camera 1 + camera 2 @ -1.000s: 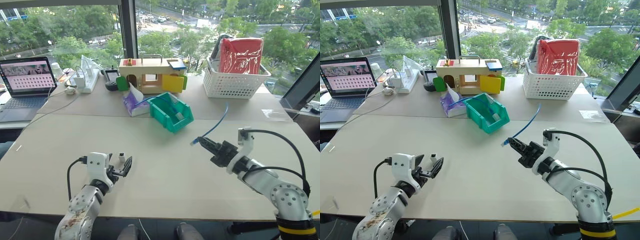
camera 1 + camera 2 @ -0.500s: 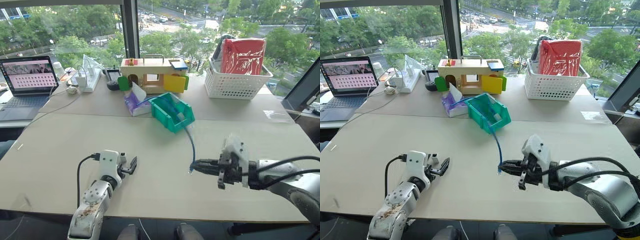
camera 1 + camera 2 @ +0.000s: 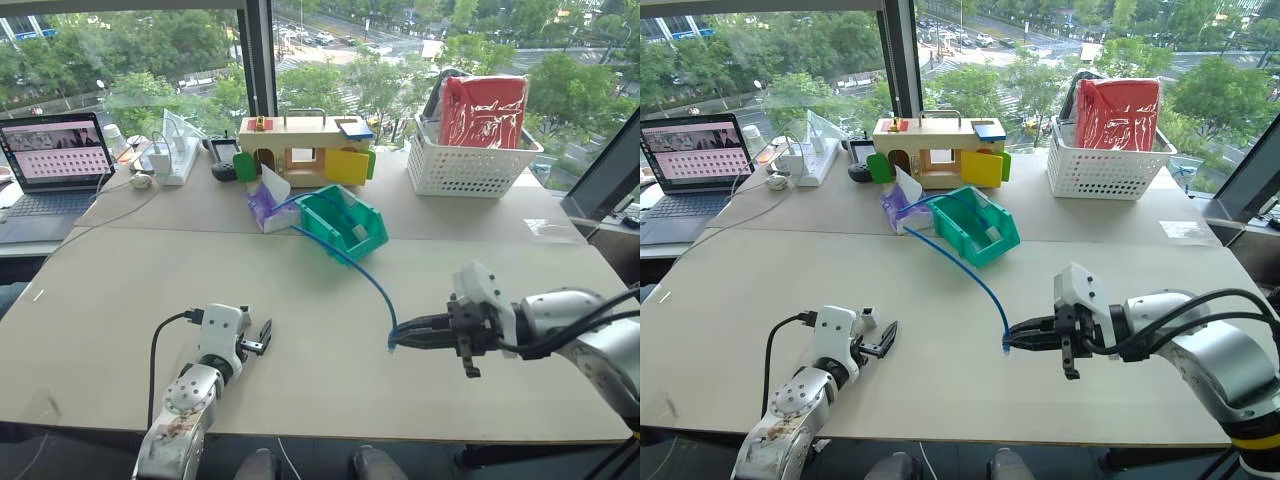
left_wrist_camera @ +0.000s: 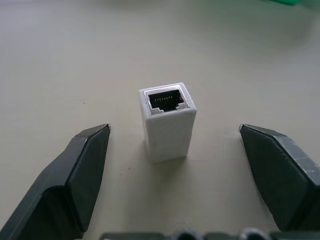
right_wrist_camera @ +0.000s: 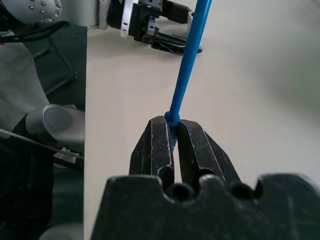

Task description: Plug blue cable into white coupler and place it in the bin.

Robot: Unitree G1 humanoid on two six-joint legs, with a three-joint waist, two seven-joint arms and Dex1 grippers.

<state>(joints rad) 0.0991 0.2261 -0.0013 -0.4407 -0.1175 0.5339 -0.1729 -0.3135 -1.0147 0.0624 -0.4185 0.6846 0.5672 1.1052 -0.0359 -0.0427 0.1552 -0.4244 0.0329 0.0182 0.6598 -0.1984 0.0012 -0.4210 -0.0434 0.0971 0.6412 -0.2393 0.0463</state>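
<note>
- While the left gripper [image 4: 172, 145] sits low over the near left part of the table [image 3: 120, 300], its two black fingers [image 4: 87, 165] are spread wide apart and grasp nothing.
- Between those fingers the white coupler [image 4: 167, 120] stands upright on the tabletop, touching neither finger, with its dark socket opening facing up.
- On the near right, the right gripper [image 3: 398, 338] points toward the left of the scene, and its fingers [image 5: 155, 145] are pressed together, pinching the blue cable [image 3: 350, 262] just behind the end plug.
- From that pinch point the blue cable rises clear of the table in an arc, running far and left to its other end, which is free in the air.
- Positioned past the table's middle, the teal-green bin rests with its open top facing up.
- Just beside the bin on its left lies a purple tissue pack [image 3: 265, 205].
- Behind both stands a wooden toy house [image 3: 300, 150] with coloured panels.
- At the far right, a white lattice basket [image 3: 470, 160] holds a red bag [image 3: 483, 110].
- At the far left, an open laptop [image 3: 50, 175] sits beside a white power strip [image 3: 170, 158] with attached wires.
</note>
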